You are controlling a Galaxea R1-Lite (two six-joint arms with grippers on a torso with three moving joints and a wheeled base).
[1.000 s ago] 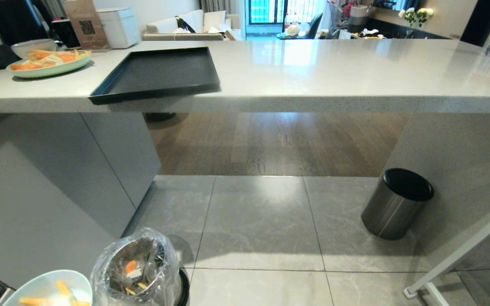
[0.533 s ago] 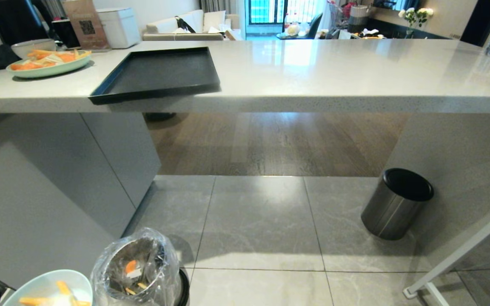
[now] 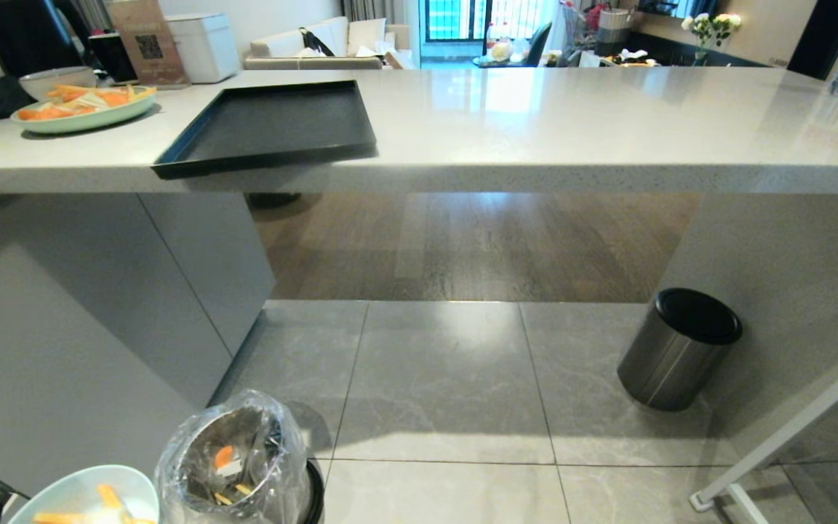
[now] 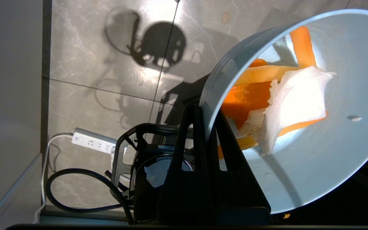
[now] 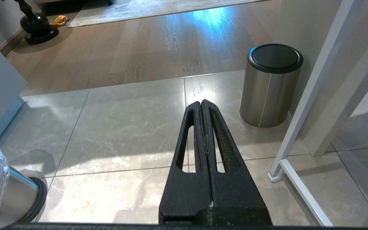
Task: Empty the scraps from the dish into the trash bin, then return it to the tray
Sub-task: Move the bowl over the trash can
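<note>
A: What takes up most of the scene?
B: The long pale table (image 3: 535, 131), and on its near-left part the black tray (image 3: 273, 131), lying flat with its front edge out over the table's rim. Further left on the table stands a pale-green plate (image 3: 84, 109) heaped with orange slices.

A: And on the floor?
B: Grey tiles (image 3: 441, 378) with two containers well apart. The dark steel cylinder with a black top (image 3: 677, 349) stands on the right near the table's support. The trash bin (image 3: 241, 462), shiny metal lined with a crinkled clear bag, is low on the left; some orange bits lie inside it.

A: Where is the dish?
B: The dish (image 4: 315, 159) hangs just left of the trash bin, beside it rather than over its mouth. The left gripper (image 4: 203, 118) has its fingers closed on the dish's rim, one inside the wall and one outside. In the left wrist view the dish is tilted.

A: Anything in it?
B: The scraps (image 4: 267, 95): orange and yellow strips with a white lump across them.

A: The other arm?
B: The right gripper (image 5: 201, 105) hangs over the tiles with its fingers pressed together, holding nothing.
</note>
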